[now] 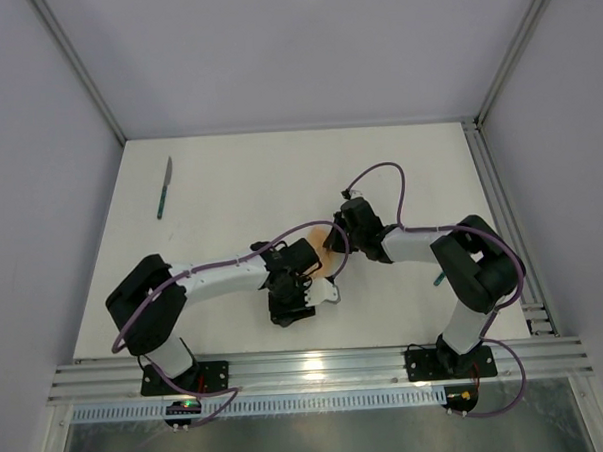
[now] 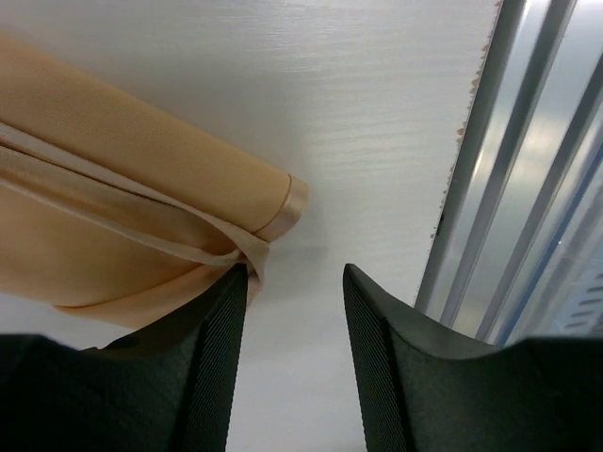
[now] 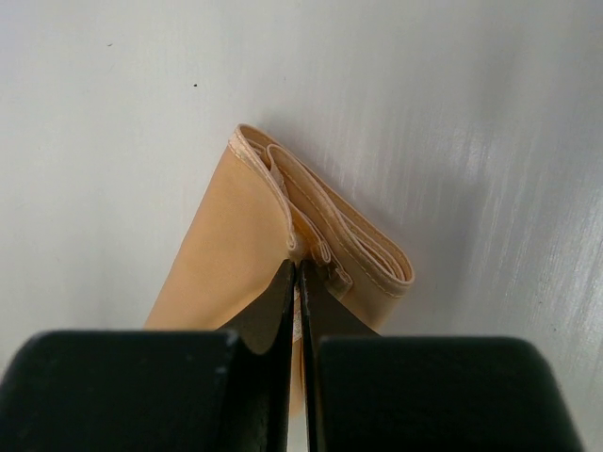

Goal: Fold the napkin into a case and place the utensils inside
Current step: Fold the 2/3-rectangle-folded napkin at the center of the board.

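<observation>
A white table [image 1: 279, 177] sits between plain grey walls [image 1: 274, 47], aluminium rail [image 1: 318, 370] in front.

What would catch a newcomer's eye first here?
The folded peach napkin in the middle, with the right tool pinching its layered edge and the left tool open beside its end. Then the teal-handled knife, alone at the far left.

Bright, even light falls from above. Glare whitens the silver metal rail [image 1: 318, 363] at the near edge, and shadows on the white table [image 1: 229, 179] are soft. Close up, the black fingers [image 2: 212, 377] of the right gripper [image 3: 298, 268] blur, while the peach-orange cloth napkin [image 3: 236, 235] is sharp.
</observation>
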Action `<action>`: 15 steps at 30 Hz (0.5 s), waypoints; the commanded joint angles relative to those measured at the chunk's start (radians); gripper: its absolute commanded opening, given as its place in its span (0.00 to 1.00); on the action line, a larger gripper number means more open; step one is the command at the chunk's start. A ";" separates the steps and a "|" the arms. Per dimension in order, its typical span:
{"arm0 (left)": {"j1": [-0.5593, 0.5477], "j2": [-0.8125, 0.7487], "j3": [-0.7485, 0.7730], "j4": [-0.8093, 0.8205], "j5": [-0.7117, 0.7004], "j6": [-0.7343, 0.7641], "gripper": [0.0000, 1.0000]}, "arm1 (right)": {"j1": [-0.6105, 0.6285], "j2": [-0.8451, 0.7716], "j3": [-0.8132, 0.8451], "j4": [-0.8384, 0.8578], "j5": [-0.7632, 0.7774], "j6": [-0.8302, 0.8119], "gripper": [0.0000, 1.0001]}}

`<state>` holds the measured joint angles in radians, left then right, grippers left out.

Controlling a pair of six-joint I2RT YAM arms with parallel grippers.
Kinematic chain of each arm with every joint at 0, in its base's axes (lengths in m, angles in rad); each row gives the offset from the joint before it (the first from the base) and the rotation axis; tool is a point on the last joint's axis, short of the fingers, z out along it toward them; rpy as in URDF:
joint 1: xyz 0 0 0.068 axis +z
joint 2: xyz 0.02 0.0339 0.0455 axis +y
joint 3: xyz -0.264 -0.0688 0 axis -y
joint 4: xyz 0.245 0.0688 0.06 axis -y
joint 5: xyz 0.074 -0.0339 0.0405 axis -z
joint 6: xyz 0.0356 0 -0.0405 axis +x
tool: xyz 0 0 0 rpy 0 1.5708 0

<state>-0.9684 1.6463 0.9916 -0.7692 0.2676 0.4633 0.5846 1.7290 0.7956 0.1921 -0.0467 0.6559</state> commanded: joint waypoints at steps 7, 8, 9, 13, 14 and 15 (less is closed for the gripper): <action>0.020 -0.094 0.156 -0.123 0.239 0.078 0.50 | -0.002 0.007 -0.016 -0.034 0.016 -0.009 0.04; 0.031 -0.092 0.162 -0.128 0.239 0.074 0.49 | -0.002 0.006 -0.015 -0.034 0.016 -0.009 0.04; 0.031 -0.091 0.163 -0.127 0.228 0.063 0.47 | 0.000 0.007 -0.013 -0.034 0.018 -0.010 0.04; 0.034 -0.088 0.156 -0.093 0.096 0.038 0.40 | -0.002 0.007 -0.012 -0.037 0.015 -0.013 0.04; 0.037 -0.089 0.156 -0.082 0.078 0.035 0.39 | -0.002 0.007 -0.012 -0.037 0.015 -0.013 0.04; 0.037 -0.091 0.156 -0.073 0.058 0.023 0.40 | -0.002 0.009 -0.012 -0.039 0.016 -0.016 0.04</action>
<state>-0.9367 1.5761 1.1362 -0.8505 0.3878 0.5068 0.5850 1.7290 0.7956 0.1921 -0.0467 0.6548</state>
